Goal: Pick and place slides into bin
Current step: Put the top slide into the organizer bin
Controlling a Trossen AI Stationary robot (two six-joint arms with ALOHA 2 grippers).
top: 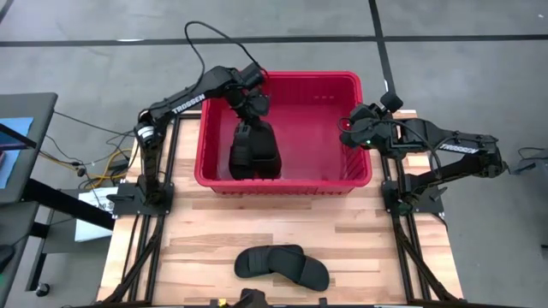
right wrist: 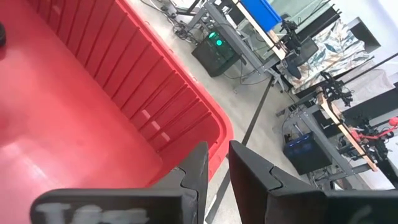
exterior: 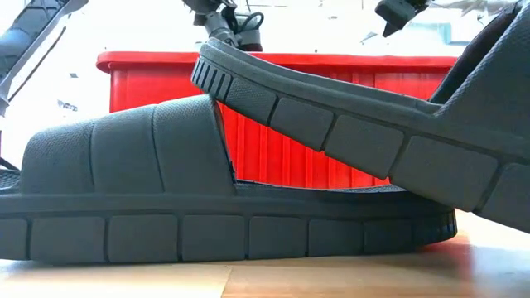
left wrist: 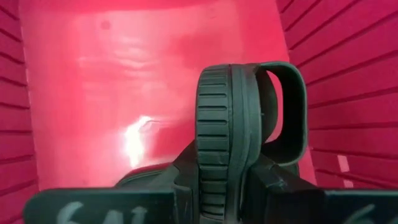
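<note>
Over the red bin point(top: 282, 85), my left gripper point(top: 247, 120) is shut on one black slide point(top: 253, 152), which reaches down inside the bin near its left half. The left wrist view shows that slide edge-on, with its strap point(left wrist: 287, 112) looping out to one side. Two more slides point(top: 282, 265) lie near the table's front edge. One rests flat on the wood point(exterior: 124, 207), and the other point(exterior: 331, 124) leans its sole across it. My right gripper point(right wrist: 217, 155) hovers at the bin's right rim, its fingers a narrow gap apart with nothing between them. My left gripper pinches the slide's sole point(left wrist: 214, 143) between its two fingers point(left wrist: 273, 186), one on each flat face, so the ribbed side edge faces the camera. The fingers slant down from above into the bin. The slide points down from them on edge; whether its lower end touches the bin floor cannot be told.
The bin's floor point(left wrist: 112, 93) shows bare to one side of the held slide, with its ribbed wall point(left wrist: 348, 93) close on the other. Bare wood point(top: 385, 239) lies between the bin and the front slides. Cables and equipment stand beyond the table.
</note>
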